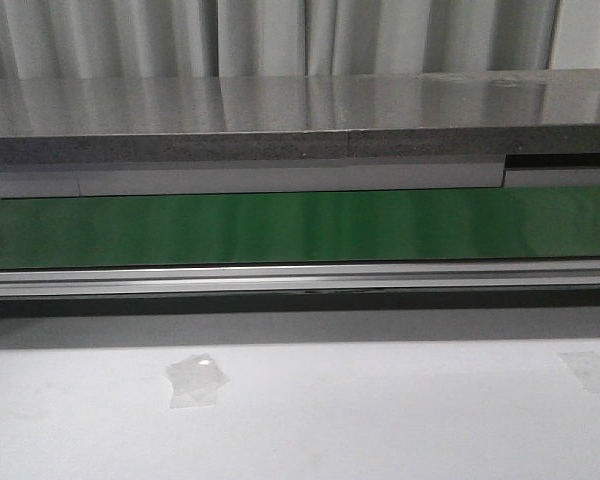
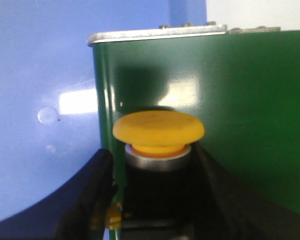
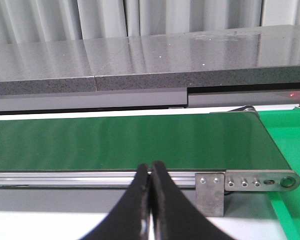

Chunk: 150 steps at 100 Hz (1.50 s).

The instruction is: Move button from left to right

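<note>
The button (image 2: 158, 129) has a round yellow-orange cap, a silver collar and a dark body. It shows only in the left wrist view, over the left end of the green belt (image 2: 250, 110). My left gripper (image 2: 154, 172) is shut on it, with a black finger on each side of the dark body. My right gripper (image 3: 151, 170) is shut and empty, and points at the belt's near rail (image 3: 65, 176) close to the belt's right end. Neither gripper nor the button shows in the front view.
The green conveyor belt (image 1: 300, 228) runs left to right between a grey ledge (image 1: 280, 120) and a white tabletop (image 1: 380, 420). A blue surface (image 2: 40, 100) lies beside its left end, a green bin (image 3: 290, 145) beside its right end. Tape patches (image 1: 195, 378) lie on the table.
</note>
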### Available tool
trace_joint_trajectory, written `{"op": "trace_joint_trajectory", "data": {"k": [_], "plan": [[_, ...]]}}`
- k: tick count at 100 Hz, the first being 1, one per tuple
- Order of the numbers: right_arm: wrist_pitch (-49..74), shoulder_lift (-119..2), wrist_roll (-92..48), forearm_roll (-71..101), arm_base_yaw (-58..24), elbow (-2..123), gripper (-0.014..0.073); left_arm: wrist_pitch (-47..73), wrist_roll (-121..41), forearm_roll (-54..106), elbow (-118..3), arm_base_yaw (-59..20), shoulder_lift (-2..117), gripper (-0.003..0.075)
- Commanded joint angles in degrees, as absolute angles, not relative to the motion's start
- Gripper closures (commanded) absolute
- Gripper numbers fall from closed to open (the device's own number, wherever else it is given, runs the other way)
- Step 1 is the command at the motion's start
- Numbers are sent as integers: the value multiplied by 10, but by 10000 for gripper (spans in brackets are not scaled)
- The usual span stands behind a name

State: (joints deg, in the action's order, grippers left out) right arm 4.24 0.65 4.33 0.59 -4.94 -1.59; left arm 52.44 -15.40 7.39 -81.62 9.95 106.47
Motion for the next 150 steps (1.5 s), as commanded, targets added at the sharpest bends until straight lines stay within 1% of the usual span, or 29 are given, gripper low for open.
{"op": "trace_joint_trajectory", "data": {"k": [1, 9, 19, 26, 31, 36, 55, 77, 95, 130, 150], "plan": [[-4, 17, 45, 0, -50, -7, 662, 517, -154, 79, -833, 96, 1039, 560], [-4, 17, 45, 0, -50, -7, 662, 518, -154, 79, -833, 95, 1039, 478], [-4, 17, 45, 0, -50, -7, 662, 519, -157, 79, -833, 95, 1039, 315], [-4, 17, 45, 0, -50, -7, 662, 519, -164, 80, -833, 95, 1039, 221], [-4, 17, 45, 0, -50, -7, 662, 519, -165, 84, -833, 95, 1039, 181], [-4, 17, 45, 0, -50, -7, 662, 519, -166, 85, -833, 95, 1039, 160], [-4, 17, 45, 0, -50, -7, 662, 519, -171, 106, -833, 95, 1039, 158], [-4, 17, 45, 0, -50, -7, 662, 535, -239, 209, -833, 95, 1031, 159], [-4, 17, 45, 0, -50, -7, 662, 540, -239, 211, -833, 95, 1011, 160], [-4, 17, 45, 0, -50, -7, 662, 527, -240, 224, -833, 95, 923, 164], [-4, 17, 45, 0, -50, -7, 662, 473, -254, 229, -803, 95, 839, 164]]}}
